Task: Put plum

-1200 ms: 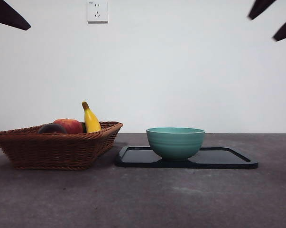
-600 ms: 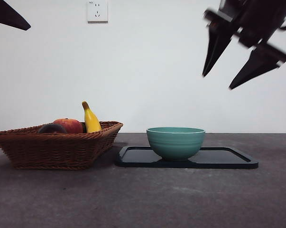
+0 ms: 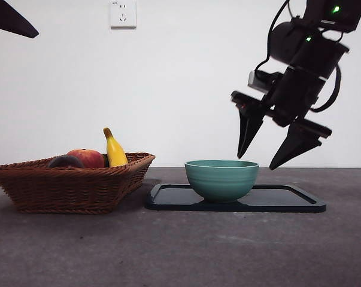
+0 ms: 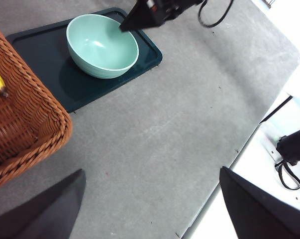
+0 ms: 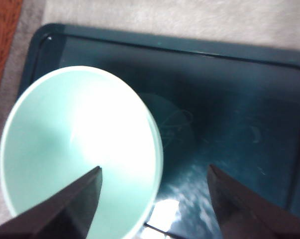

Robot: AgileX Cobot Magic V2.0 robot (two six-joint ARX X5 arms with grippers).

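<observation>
Black right gripper point(image 3: 259, 160) fingers spread over bowl point(image 3: 221, 179) rim, plum point(image 3: 65, 161) in basket point(image 3: 72, 188)

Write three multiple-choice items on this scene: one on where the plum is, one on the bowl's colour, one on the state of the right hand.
1. Where is the plum?
A. in the wicker basket
B. in the bowl
C. on the tray

2. What colour is the bowl?
A. red
B. teal green
C. yellow

3. How is the right hand?
A. shut on the plum
B. shut on the bowl's rim
C. open and empty

Answers:
1. A, it lies beside the red fruit and banana.
2. B, it stands teal on the dark tray.
3. C, its jaws are spread above the bowl's rim with nothing between them.
</observation>
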